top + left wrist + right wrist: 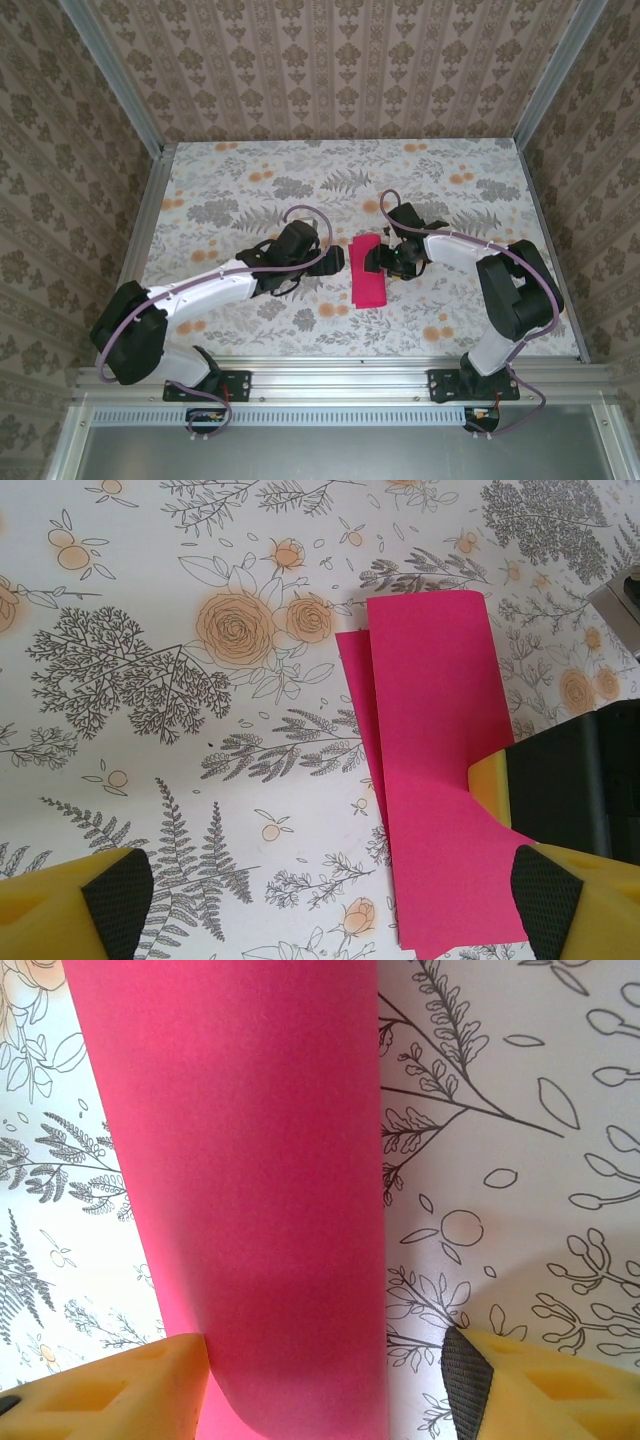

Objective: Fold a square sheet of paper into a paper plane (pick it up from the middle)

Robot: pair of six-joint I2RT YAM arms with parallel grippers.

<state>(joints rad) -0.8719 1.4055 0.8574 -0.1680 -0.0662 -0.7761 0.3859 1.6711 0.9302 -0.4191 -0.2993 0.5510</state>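
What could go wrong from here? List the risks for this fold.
1. The folded square sheet of paper has its layers out of line, with a strip of one layer peeking out along a side. Pressing now would likely set a skewed crease.
2. The paper bows up, uncreased, between the fingers of the open right gripper. It may spring open when that gripper lifts.

Floral table (230, 180); folded pink paper (369, 272) atop

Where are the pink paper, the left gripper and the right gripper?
pink paper (369, 275), top view, middle of the folded sheet.
left gripper (330, 905), left wrist view, midway between its fingers.
right gripper (315, 1380), right wrist view, midway between its fingers, over the paper.
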